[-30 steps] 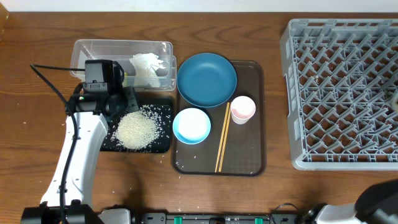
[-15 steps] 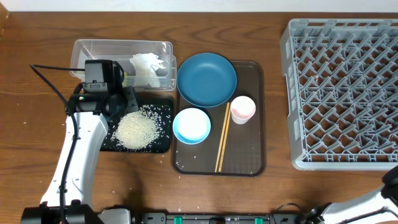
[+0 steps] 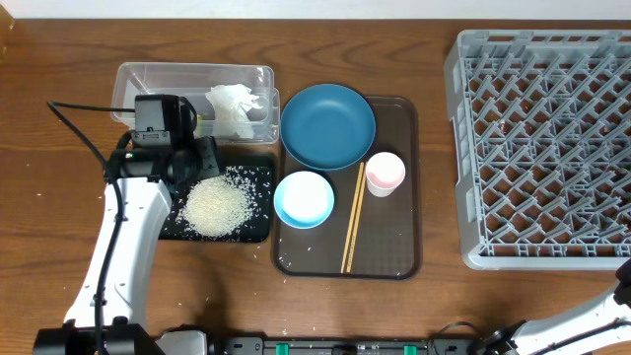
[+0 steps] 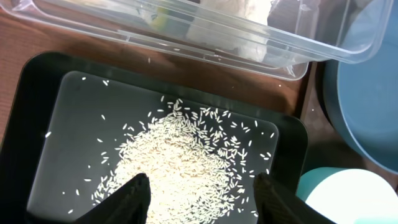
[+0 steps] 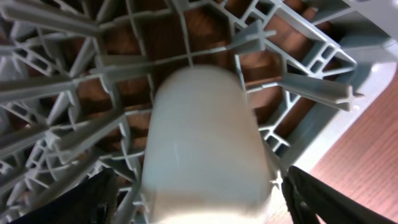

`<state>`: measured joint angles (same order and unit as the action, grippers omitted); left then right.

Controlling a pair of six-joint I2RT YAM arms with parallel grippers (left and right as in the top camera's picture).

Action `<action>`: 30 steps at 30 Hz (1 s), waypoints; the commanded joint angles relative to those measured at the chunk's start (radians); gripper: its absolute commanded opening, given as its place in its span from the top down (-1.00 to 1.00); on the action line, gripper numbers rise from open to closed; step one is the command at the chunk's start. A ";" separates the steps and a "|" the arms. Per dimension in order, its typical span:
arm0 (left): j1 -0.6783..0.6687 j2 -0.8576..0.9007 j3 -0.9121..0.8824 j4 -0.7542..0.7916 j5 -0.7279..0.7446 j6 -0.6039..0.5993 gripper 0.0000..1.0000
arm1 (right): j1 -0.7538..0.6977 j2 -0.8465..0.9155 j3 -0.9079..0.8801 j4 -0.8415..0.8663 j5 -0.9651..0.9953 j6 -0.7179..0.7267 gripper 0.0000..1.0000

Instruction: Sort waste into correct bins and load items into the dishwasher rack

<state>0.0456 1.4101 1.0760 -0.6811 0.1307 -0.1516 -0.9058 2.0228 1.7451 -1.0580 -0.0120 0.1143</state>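
Observation:
My left gripper (image 4: 202,193) is open just above the heap of white rice (image 4: 180,162) in the black tray (image 3: 258,229). The clear tub (image 3: 148,79) behind it holds the white tissue (image 3: 235,104) and the yellow-green wrapper (image 3: 202,123). The blue plate (image 3: 327,125), pale bowl (image 3: 304,198), pinkish cup (image 3: 385,173) and chopsticks (image 3: 352,219) sit on the brown tray (image 3: 394,247). My right gripper (image 5: 199,205) is open over the grey rack (image 5: 93,68). The whitish cup (image 5: 199,137), blurred, lies between its spread fingers near the rack's edge.
The rack (image 3: 537,148) fills the right side of the table. A few rice grains lie loose on the wood behind the black tray. Only a sliver of the right arm (image 3: 621,291) shows in the overhead view.
The right arm has shifted at the bottom right edge of the overhead view, leaving only a sliver in sight. The left arm and the rice have not moved.

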 commanded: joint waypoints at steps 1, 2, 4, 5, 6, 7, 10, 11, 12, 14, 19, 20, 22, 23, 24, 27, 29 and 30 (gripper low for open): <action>0.003 -0.014 0.008 -0.003 -0.008 0.009 -0.20 | -0.005 0.010 0.018 0.000 -0.057 0.005 -0.79; 0.003 -0.014 0.008 -0.003 -0.008 0.009 -0.21 | -0.005 0.010 0.019 -0.001 -0.069 0.005 -0.82; 0.003 -0.014 0.008 -0.003 -0.008 0.009 -0.22 | -0.005 0.004 0.022 -0.002 -0.095 0.005 -0.82; 0.003 -0.014 0.008 -0.001 -0.008 0.009 -0.21 | -0.003 -0.002 0.022 -0.002 -0.107 0.005 -0.81; 0.003 -0.015 0.009 0.002 -0.008 0.009 -0.22 | -0.002 -0.014 0.022 -0.002 -0.125 0.005 -0.81; 0.002 -0.016 0.010 0.005 -0.007 0.009 -0.22 | 0.001 -0.025 0.022 -0.002 -0.138 0.005 -0.80; -0.019 -0.026 0.020 0.016 0.024 0.021 -0.22 | 0.016 -0.076 0.022 -0.005 -0.200 -0.003 -0.80; -0.033 -0.028 0.026 0.024 0.037 0.026 -0.22 | 0.026 -0.097 0.022 -0.005 -0.230 -0.017 -0.81; -0.052 -0.029 0.034 0.034 0.045 0.028 -0.22 | 0.038 -0.117 0.022 -0.003 -0.263 -0.040 -0.80; -0.097 -0.028 0.050 0.054 0.045 0.028 -0.22 | 0.074 -0.163 0.022 -0.001 -0.325 -0.101 -0.80; -0.246 -0.021 0.063 0.147 0.045 0.028 -0.18 | 0.195 -0.247 0.022 -0.010 -0.415 -0.216 -0.82; -0.283 -0.018 0.063 0.174 0.045 0.028 -0.18 | 0.230 -0.261 0.022 -0.017 -0.415 -0.226 -0.82; -0.343 -0.006 0.063 0.222 0.045 0.027 -0.19 | 0.291 -0.278 0.022 -0.024 -0.415 -0.234 -0.82; -0.375 0.003 0.063 0.248 0.045 0.027 -0.18 | 0.322 -0.283 0.022 -0.033 -0.415 -0.245 -0.82; -0.407 0.014 0.063 0.275 0.044 0.022 -0.18 | 0.359 -0.286 0.022 -0.040 -0.415 -0.247 -0.83; -0.484 0.061 0.063 0.343 0.045 -0.018 -0.19 | 0.456 -0.285 0.022 -0.058 -0.412 -0.268 -0.84; -0.527 0.104 0.063 0.380 0.045 -0.057 -0.19 | 0.510 -0.285 0.021 -0.061 -0.394 -0.273 -0.85; -0.546 0.126 0.063 0.395 0.045 -0.070 -0.19 | 0.532 -0.285 0.021 -0.061 -0.386 -0.273 -0.84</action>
<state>-0.4583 1.4738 1.1191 -0.3050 0.1764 -0.1650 -0.4316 1.7412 1.7569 -1.1149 -0.4026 -0.1211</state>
